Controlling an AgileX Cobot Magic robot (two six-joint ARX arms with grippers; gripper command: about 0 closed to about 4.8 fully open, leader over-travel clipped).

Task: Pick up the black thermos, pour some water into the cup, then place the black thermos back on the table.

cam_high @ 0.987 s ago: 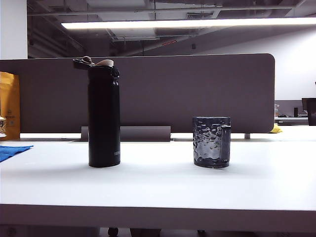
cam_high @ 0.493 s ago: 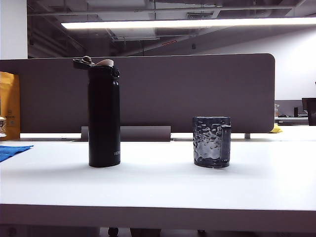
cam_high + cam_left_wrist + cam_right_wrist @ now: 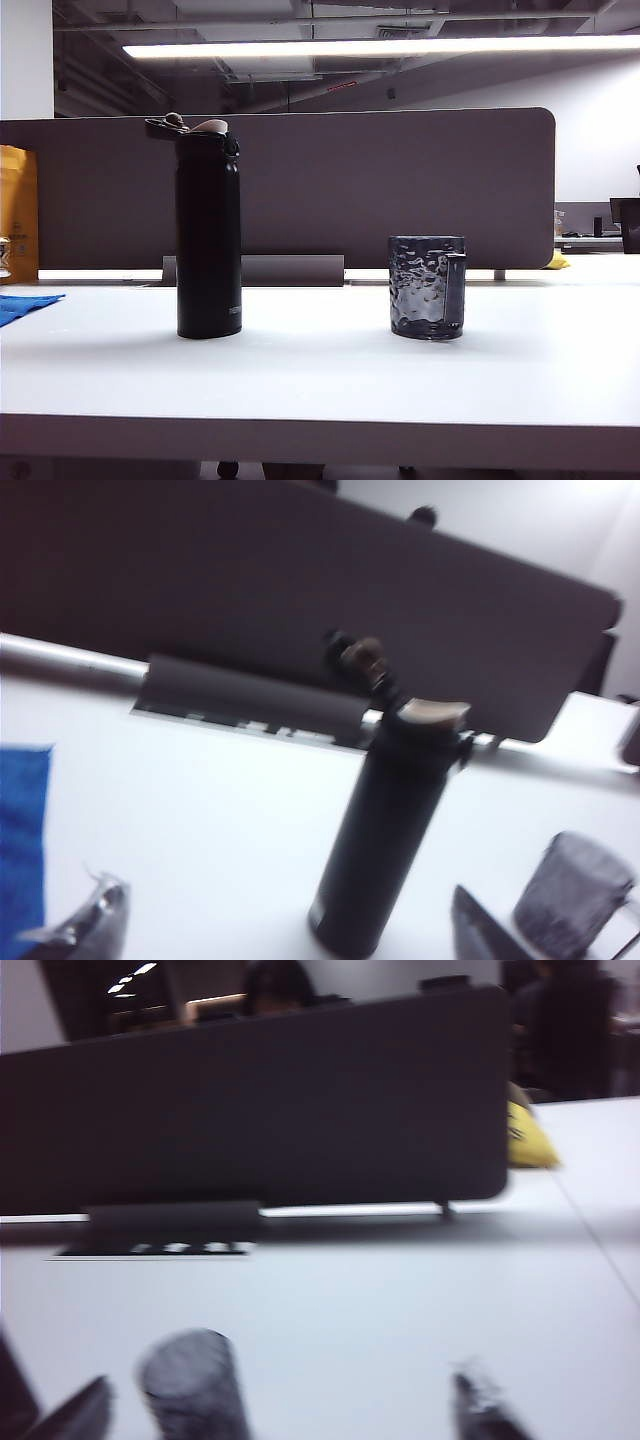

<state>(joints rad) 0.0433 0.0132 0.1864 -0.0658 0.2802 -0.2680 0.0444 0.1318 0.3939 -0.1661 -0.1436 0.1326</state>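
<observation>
Office ceiling lights and a long grey partition panel [image 3: 400,190] close off the back of the scene, and in front of that panel stretches the white tabletop [image 3: 320,380], which carries everything the task needs. Taking the black thermos [image 3: 208,235] as the landmark: it stands upright on the tabletop in front of the panel, its flip-top lid open and the beige spout exposed, probably so that it can pour without a separate opening step. Well apart to its right in the exterior view stands the cup [image 3: 427,287], upright with its handle on the side away from the thermos, leaving a clear gap for a tilt toward it. A blue cloth [image 3: 25,305] lies on the tabletop well to the thermos's left, near a yellow bag [image 3: 18,210] at the edge. Neither arm appears in the exterior view. The left end effector [image 3: 290,925] hangs near the thermos with its fingertips spread wide well above the bottle's base, touching nothing, apparently lined up for a side grasp. The right end effector [image 3: 285,1405] is likewise spread open and empty, on the cup's side of the thermos with the cup lower than its fingertips. Nothing has been lifted yet.
</observation>
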